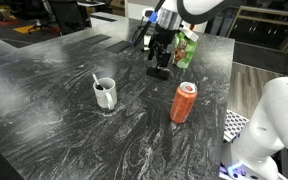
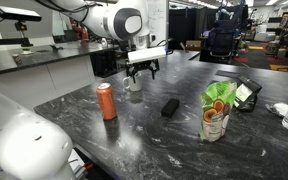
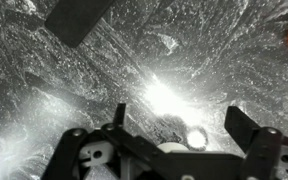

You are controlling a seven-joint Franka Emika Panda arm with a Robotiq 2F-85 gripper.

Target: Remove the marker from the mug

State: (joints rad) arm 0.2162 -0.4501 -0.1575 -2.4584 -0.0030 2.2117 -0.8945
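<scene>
Approach step. End effector (image 1: 160, 60) wide, empty, well apart from mug (image 1: 104, 94). Marker (image 1: 106, 89) in mug. Next: shift over mug, descend, pinch marker.

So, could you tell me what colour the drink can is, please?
Orange-red; the drink can shows best in an exterior view.
</scene>
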